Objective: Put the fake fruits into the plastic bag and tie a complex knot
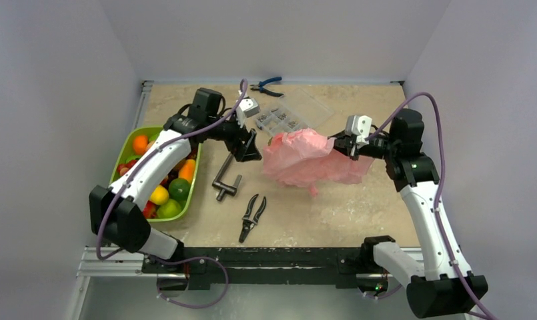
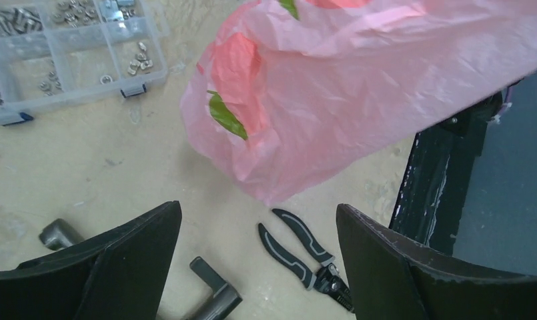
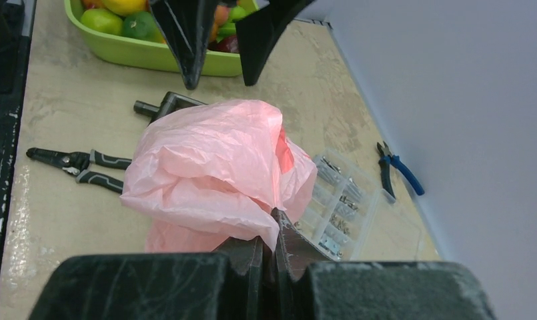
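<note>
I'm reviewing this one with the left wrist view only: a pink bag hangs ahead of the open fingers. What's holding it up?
Observer: The right gripper is shut on an edge of the plastic bag, keeping that side raised.
Operator: Where are the fruits to load?
Observer: The fake fruits are piled in a lime-green tray at the table's left side.
Operator: Any tools beyond the black pliers I see?
Observer: Blue-handled pliers lie at the far edge.

The right hand (image 1: 337, 145) holds the plastic bag (image 1: 302, 160), left hand (image 1: 251, 149) just beside.
</note>
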`<state>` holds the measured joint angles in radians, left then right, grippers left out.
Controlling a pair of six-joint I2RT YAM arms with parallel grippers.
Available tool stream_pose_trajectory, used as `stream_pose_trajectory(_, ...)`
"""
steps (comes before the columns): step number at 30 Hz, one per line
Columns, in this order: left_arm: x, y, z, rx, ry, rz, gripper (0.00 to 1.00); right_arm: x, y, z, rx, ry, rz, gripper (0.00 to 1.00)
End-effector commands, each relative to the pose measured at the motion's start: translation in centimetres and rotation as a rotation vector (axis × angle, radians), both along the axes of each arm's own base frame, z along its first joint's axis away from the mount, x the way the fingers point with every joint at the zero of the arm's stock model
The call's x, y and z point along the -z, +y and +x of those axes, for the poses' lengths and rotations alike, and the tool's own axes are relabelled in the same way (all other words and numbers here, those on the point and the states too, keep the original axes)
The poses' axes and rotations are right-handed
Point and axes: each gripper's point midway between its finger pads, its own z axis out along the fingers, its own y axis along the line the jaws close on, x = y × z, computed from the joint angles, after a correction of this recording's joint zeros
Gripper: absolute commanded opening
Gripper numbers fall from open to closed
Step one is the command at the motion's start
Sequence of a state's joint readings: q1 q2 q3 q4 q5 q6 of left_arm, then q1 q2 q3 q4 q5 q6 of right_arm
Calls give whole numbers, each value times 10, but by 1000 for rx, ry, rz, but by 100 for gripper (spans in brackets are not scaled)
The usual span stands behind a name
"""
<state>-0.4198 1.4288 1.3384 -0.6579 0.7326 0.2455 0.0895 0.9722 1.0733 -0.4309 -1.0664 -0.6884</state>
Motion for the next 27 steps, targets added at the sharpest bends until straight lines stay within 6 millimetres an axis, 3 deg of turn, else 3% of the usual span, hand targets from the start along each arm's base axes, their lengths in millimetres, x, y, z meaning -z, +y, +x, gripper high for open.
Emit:
stream_pose_trajectory(1,-12,-28,13,12,58,-87,87,-15,7,-11,-71,-120,0,0)
stream_pose_trajectory(5,4,-40,15,38,90,-70,83,-21,8,-15,-71,-123,13,0)
stream_pose_trajectory(7,12,-43,10,67,135,-71,70,-23,8,-13,-55,-115,26,0)
stream_pose_trajectory(8,16,-42,7,72,160,-65,60,-23,7,-12,-48,-113,27,0)
stream_pose_trajectory(11,22,-28,0,67,200,-60,3,-25,7,-12,-43,-98,39,0)
stream_pose_trajectory(12,22,-18,1,42,204,-68,0,-24,6,-9,-19,-70,46,0)
stream_pose_trajectory(18,50,70,1,-96,85,-41,0,-12,-12,3,83,14,23,0)
stream_pose_trajectory(21,55,82,-5,-93,-1,-3,0,-2,-11,6,73,47,17,0)
stream_pose_trajectory(23,40,76,-6,-95,-65,-40,0,3,-11,11,73,59,10,0)
stream_pose_trajectory(24,29,71,-7,-91,-100,-53,8,4,-10,10,57,60,11,0)
stream_pose_trajectory(25,17,66,-10,-68,-137,-55,33,4,-8,8,36,54,14,0)
stream_pose_trajectory(27,-8,58,-16,-14,-218,-50,67,3,-2,4,-13,17,3,0)
